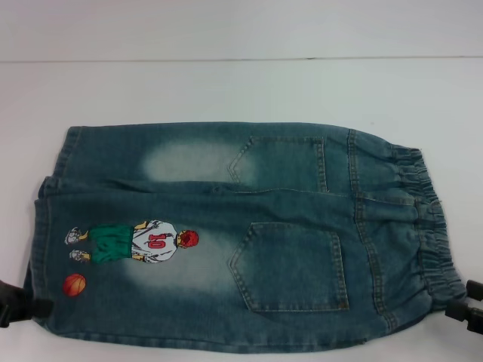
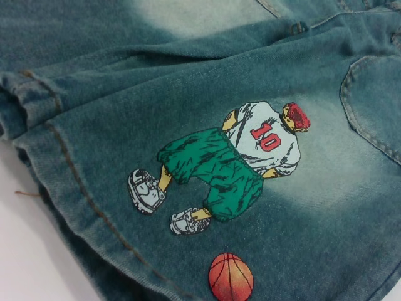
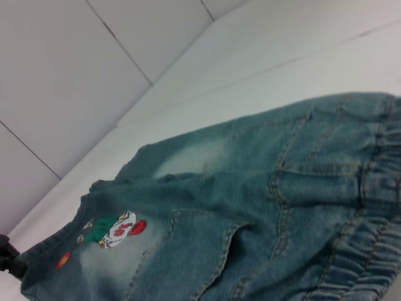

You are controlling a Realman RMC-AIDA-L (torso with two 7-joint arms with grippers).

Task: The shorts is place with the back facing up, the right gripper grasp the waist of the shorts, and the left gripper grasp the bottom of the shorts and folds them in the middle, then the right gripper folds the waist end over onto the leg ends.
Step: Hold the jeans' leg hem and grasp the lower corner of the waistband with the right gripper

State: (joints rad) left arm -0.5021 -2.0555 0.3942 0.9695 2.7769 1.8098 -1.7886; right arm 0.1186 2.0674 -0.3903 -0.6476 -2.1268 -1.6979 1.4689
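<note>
The shorts [image 1: 249, 249] lie flat on the white table, back up, with the elastic waist [image 1: 430, 226] to the right and the leg hems to the left. The near leg overlaps the far one. A cartoon basketball player [image 1: 143, 243] and an orange ball [image 1: 74, 284] are printed on the near leg, and they show close up in the left wrist view on the shorts [image 2: 125, 94]. My left gripper [image 1: 19, 305] is at the near hem corner. At the near end of the waist is my right gripper [image 1: 466, 305]. The right wrist view shows the shorts [image 3: 250, 207] from the waist end.
The white table [image 1: 226, 90] runs bare beyond the shorts to a seam at the back. A tiled white wall [image 3: 62, 75] stands behind it. Two back patch pockets [image 1: 290, 264] sit near the waist.
</note>
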